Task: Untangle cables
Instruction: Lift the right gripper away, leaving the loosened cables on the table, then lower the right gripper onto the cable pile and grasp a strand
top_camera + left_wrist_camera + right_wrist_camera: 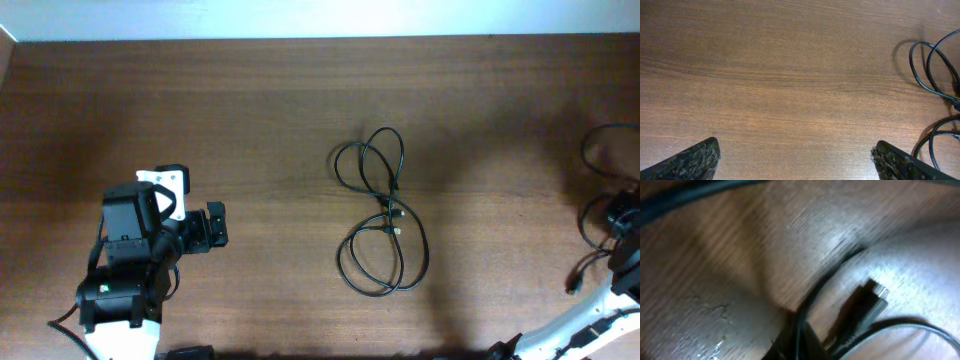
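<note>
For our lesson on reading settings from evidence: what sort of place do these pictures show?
Probably a robotics lab bench: a plain wooden table, a robot's left arm and right arm at its near edge, and loose black cables in the middle.

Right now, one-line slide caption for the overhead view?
Tangled black cables lie in the middle of the table; the open left gripper sits apart on their left.
</note>
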Motion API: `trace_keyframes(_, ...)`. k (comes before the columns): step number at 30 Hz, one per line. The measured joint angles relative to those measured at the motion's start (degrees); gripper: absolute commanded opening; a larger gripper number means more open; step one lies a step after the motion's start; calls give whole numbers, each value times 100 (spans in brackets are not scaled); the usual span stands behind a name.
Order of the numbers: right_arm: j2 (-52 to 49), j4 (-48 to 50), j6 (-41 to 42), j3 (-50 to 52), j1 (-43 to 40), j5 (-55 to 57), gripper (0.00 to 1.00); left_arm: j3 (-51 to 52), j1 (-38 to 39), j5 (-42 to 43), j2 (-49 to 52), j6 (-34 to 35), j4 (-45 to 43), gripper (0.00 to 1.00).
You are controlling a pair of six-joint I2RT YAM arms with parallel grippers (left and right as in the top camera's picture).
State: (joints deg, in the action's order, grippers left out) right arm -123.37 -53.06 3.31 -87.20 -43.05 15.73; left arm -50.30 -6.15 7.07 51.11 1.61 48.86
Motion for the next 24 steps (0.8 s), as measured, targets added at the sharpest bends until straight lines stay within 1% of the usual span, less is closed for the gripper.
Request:
trace_keyframes(4, 96, 195, -33, 162, 0, 66, 15, 0, 0, 0, 0, 0, -2, 99)
trace_keyframes(5, 98, 186, -76, 162, 0, 46, 23, 0, 0, 0, 0, 0, -7, 99)
trace_keyframes(6, 109, 162, -179, 162, -4, -59, 29, 0, 0, 2, 0, 0, -2, 99)
trace_keyframes(9, 157, -142, -387, 127, -33, -511, 38, 0, 0, 2, 0, 0, 2, 99)
trace_keyframes(11, 157, -546, -577, 70, -33, -951, 40, 0, 0, 0, 0, 0, 0, 99)
trace_keyframes(14, 173, -984, -682, -85, -33, -1239, 43, 0, 0, 0, 0, 0, -2, 99)
trace_keyframes(15, 282, -1113, -699, -146, -31, -1314, 46, 0, 0, 0, 0, 0, -4, 99)
trace_keyframes(17, 791, -1220, -717, -240, -33, -1414, 52, 0, 0, 2, 0, 0, -2, 99)
trace_keyframes(19, 1342, -1228, -750, -308, -31, -1440, 55, 0, 0, 0, 0, 0, -2, 99)
trace_keyframes(20, 1821, -1239, -750, -339, -31, -1462, 57, 0, 0, 0, 0, 0, -4, 99)
trace_keyframes(21, 2258, -1228, -750, -361, -33, -1482, 61, 0, 0, 0, 0, 0, -2, 99)
trace_keyframes(24, 2848, -1126, -796, -376, -33, -1722, 64, 0, 0, 2, 0, 0, -2, 99)
